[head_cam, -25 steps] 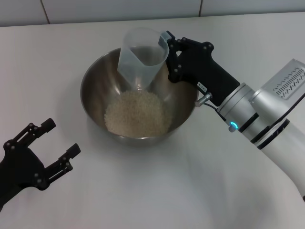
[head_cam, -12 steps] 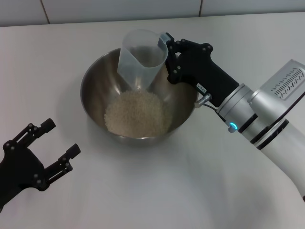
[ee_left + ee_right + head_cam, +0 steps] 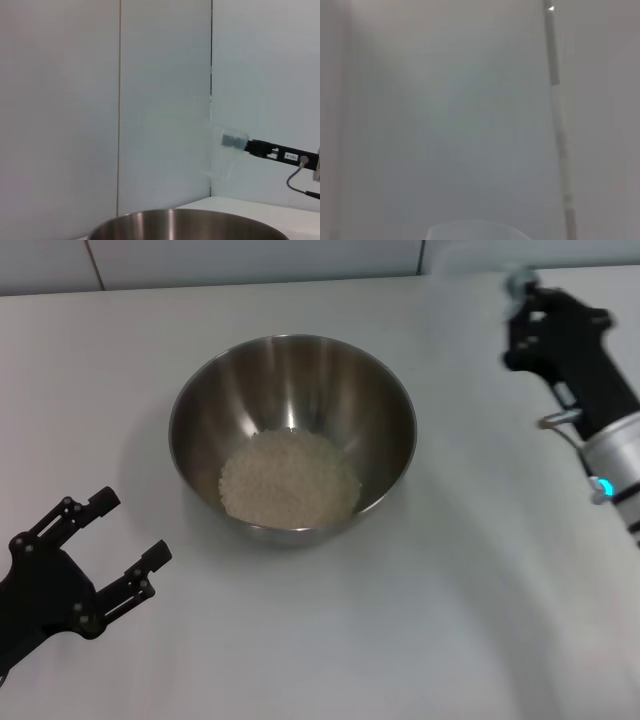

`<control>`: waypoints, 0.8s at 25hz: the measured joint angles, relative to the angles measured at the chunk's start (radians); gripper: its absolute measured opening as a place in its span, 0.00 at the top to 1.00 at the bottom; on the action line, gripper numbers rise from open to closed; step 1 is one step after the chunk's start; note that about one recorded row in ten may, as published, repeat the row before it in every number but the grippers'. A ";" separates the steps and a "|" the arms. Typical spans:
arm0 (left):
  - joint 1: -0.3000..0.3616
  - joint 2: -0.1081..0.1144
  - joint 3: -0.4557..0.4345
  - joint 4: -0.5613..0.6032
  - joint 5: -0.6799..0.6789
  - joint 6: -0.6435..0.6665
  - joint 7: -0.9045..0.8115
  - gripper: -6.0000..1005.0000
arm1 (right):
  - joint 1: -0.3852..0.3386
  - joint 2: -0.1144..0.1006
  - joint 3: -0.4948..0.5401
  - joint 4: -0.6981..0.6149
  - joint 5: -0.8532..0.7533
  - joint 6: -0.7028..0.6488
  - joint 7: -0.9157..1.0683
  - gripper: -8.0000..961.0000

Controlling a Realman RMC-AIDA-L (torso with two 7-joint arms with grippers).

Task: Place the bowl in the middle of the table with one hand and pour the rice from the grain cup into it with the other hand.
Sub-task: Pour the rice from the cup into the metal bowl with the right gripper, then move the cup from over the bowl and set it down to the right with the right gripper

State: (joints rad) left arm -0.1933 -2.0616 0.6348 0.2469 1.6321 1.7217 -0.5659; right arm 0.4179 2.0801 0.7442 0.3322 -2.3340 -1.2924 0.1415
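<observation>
White matte table [image 3: 330, 640] with tiled wall behind; steel bowl [image 3: 292, 380] sitting about mid-table, upright, rim level; rice [image 3: 289, 480] heaped in the bottom of it, spread slightly toward the near side; no grains spotted on the tabletop.

Left gripper [image 3: 112, 540] at the near left corner of the head view, low over the table, well apart from the bowl; fingers spread wide, nothing between them; idle.

Right gripper [image 3: 520, 300] up at the far right, well apart from the bowl and off to its right; black body and silver wrist with a blue light visible; heavy motion blur around the fingertips. Grain cup [image 3: 226, 150] seen from the left wrist view as a pale translucent smear at the tip of the right gripper [image 3: 240, 142], raised above table level against the wall; looks held there, but blur too strong to confirm finger position; can't tell clamped or loose. Cup contents not readable.

Left wrist view also catching the bowl rim [image 3: 185, 220] along its lower edge, with wall panels beyond. Right wrist view mostly blurred wall, plus a pale curved edge [image 3: 475, 230] low in frame, probably the cup rim; not certain.
</observation>
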 joint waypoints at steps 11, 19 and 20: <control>-0.005 0.000 0.003 0.000 0.002 0.003 0.000 0.21 | -0.021 0.002 0.058 -0.079 0.003 0.004 -0.004 0.99; -0.007 0.000 0.003 0.000 0.003 0.004 0.000 0.21 | -0.021 0.005 0.056 -0.085 0.004 0.043 -0.005 0.99; -0.007 0.000 0.003 0.000 0.003 0.004 0.000 0.21 | -0.021 0.005 0.056 -0.085 0.004 0.043 -0.005 0.99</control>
State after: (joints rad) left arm -0.2007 -2.0616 0.6382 0.2470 1.6353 1.7258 -0.5660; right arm 0.3974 2.0855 0.8007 0.2476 -2.3295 -1.2493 0.1366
